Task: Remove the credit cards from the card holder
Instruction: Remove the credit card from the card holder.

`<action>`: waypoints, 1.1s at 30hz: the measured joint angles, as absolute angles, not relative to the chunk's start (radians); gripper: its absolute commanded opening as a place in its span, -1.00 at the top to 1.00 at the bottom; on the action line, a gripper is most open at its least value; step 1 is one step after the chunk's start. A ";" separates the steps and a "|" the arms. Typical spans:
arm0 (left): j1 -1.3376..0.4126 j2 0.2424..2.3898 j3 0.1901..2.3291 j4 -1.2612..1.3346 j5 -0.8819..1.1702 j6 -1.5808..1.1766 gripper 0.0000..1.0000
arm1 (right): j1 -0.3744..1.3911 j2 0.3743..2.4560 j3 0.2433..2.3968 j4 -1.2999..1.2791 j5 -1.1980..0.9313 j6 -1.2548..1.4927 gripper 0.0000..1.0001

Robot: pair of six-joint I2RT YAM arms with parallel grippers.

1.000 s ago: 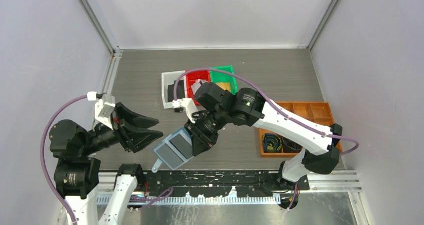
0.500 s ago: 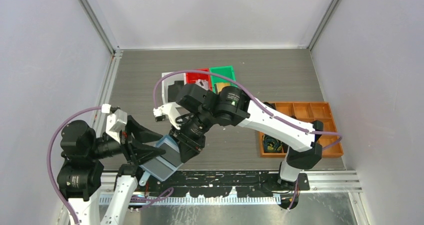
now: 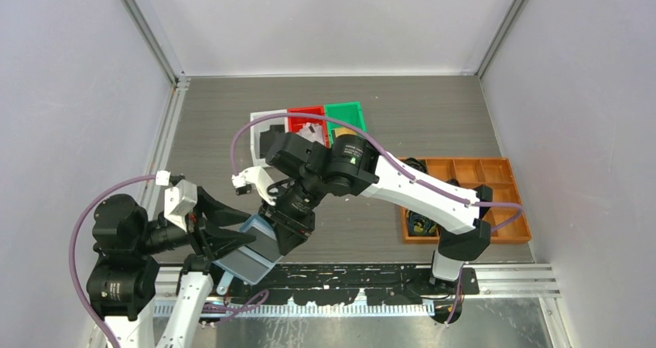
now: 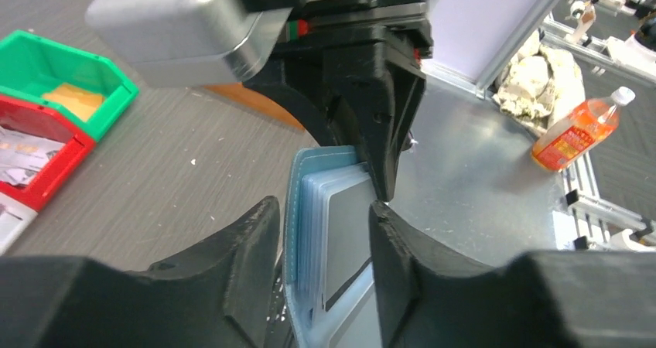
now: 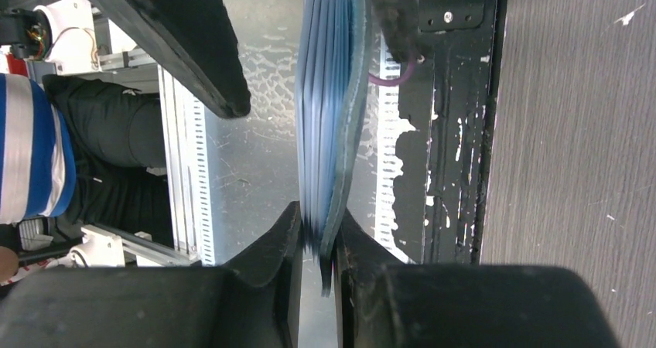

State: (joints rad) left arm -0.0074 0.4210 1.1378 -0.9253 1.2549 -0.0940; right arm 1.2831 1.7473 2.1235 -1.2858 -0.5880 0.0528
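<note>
on either side of the small blue leather-like folding card holder [image 4: 294,232] the left gripper [image 4: 323,209] stands parted, straddling it; whether its fingers touch the holder is unclear. at the holder's far edge the right gripper [image 5: 316,216] is clamped on it, holding it up in the air. in the holder's lighter blue slots sits one flat silver-grey plastic credit card [image 4: 348,232], its lower end cut off. further cards cannot be counted: the layers blur edge-on in the right wrist view.
</note>
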 measured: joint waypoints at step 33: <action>-0.007 0.451 1.028 -0.742 1.362 -0.357 1.00 | 1.198 1.552 1.746 -0.838 -0.591 0.155 -0.10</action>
